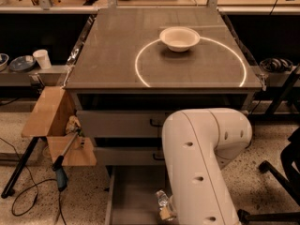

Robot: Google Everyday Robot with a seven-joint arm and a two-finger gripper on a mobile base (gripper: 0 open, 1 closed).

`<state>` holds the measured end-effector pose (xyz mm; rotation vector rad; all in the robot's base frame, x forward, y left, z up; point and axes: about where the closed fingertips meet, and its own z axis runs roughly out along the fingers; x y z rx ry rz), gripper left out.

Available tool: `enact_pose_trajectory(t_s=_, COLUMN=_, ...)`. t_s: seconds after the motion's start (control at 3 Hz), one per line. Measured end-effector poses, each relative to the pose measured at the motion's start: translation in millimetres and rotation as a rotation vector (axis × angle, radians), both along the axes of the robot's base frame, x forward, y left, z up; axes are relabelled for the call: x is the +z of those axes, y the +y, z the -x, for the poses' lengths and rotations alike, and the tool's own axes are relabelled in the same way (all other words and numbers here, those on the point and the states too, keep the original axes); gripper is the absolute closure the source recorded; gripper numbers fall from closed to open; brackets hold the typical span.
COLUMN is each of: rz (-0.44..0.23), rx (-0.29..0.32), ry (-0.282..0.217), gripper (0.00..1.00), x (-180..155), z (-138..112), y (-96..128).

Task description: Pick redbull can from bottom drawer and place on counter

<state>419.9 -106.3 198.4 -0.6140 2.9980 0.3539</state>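
View from in front of the cabinet, looking down. You see the counter (pixel 117 55) filling the upper middle, a flat grey-brown top marked with a thin white circle (pixel 136 64). A white bowl (pixel 179 38) sits on the far arc of that circle, upright.

Below the counter's front edge are two closed grey drawers with dark handles, the upper drawer (pixel 117 123) above the lower drawer (pixel 123 156). Beneath them the bottom drawer (pixel 133 191) is pulled out toward you, and its plain grey floor shows to the left of the arm.

The white arm (pixel 201 163) rises in front of the cabinet at lower right and hides the right half of the drawer fronts and of the bottom drawer. The gripper (pixel 165 213) is low over the bottom drawer, at the arm's lower left edge. Only a small tan part of it shows, and you cannot tell whether it is open or closed.

The can (pixel 162 200), shiny and crinkled, is over the bottom drawer, right against the arm's edge and touching that tan part from above. You cannot tell whether it rests on the drawer floor or is lifted.

At left, a cardboard box (pixel 49 111) leans by the cabinet, a white cup (pixel 43 58) stands on a side shelf, and a cable (pixel 28 196) lies on the speckled floor.
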Motion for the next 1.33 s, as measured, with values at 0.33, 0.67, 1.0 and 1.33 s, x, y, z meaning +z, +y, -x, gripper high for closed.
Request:
enact_pose_trajectory(t_s=0.33, rz=-0.004, rx=0.002, ry=0.002, gripper=1.0, x=0, z=0, y=0)
enact_pose_trajectory(t_s=0.67, rz=-0.017, rx=0.008, ry=0.008, gripper=1.0, x=0, z=1, y=2)
enact_pose_trajectory(t_s=1.0, rz=-0.118, rx=0.038, ry=-0.007, gripper=1.0, x=14, z=-8, y=14)
enact_pose_trajectory(t_s=1.33, rz=-0.173, rx=0.012, ry=0.001, gripper=1.0, x=26, z=5, y=5)
